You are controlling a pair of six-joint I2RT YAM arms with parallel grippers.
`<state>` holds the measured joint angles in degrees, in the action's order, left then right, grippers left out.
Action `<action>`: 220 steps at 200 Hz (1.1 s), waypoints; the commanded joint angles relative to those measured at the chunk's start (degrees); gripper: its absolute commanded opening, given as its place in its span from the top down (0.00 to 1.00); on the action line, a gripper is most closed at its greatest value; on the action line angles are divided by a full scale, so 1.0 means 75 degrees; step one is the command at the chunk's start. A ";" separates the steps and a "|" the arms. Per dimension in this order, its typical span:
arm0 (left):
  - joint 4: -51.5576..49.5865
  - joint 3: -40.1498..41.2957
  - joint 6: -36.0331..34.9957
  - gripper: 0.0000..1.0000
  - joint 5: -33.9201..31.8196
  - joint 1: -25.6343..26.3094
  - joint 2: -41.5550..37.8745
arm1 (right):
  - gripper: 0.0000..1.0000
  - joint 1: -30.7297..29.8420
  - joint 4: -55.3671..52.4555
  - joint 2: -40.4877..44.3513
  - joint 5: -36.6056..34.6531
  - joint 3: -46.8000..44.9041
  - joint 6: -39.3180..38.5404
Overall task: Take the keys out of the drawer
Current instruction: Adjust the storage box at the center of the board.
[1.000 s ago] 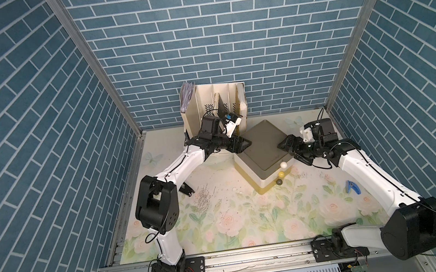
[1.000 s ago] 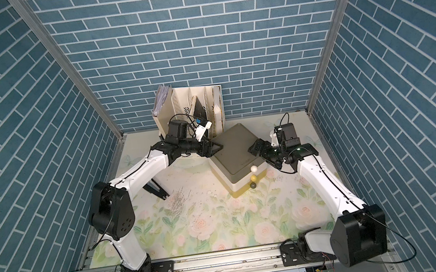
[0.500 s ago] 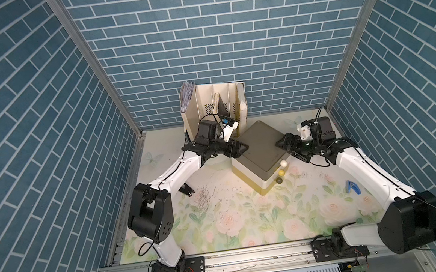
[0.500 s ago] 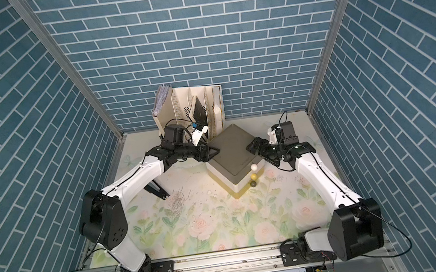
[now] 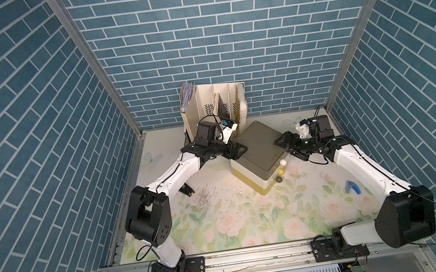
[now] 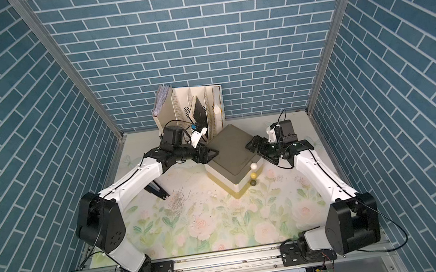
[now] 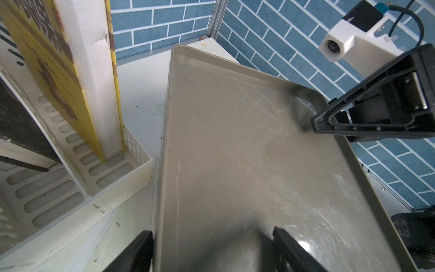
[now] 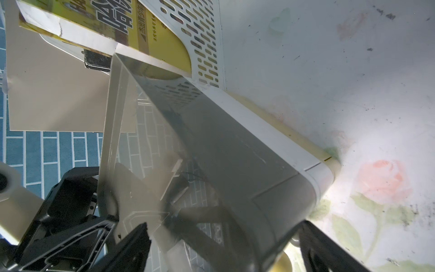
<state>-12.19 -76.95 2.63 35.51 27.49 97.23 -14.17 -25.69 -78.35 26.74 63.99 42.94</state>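
Vs 1 s ago: grey-topped cream plastic drawer unit has turned slightly, back corner swung twd robot's left; L arm lies flatter. L gripper: jaws apart astride unit's corner, pinching or loose, can't tell. R gripper: spread wide, fingertip on opposite corner, holds nothing. Keys hidden; drawers shut.

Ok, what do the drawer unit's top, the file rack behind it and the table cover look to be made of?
The drawer unit: likely moulded plastic, grey semi-gloss top with rounded corners, faintly mirroring the brick wall in the left wrist view. The file rack: probably plastic too, cream, matte, with punched slots. The table cover: a printed floral sheet, scuffed; vinyl or cloth, cannot tell.
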 commanded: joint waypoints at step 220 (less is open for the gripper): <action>-0.0162 0.0645 0.2503 0.00 0.1056 -0.1892 -0.1993 | 0.02 0.1702 0.0753 0.2493 0.2100 -0.1169 -0.1766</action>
<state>-15.27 -73.49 17.58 40.03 13.06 84.79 -1.65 -20.23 -63.96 38.17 58.65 31.16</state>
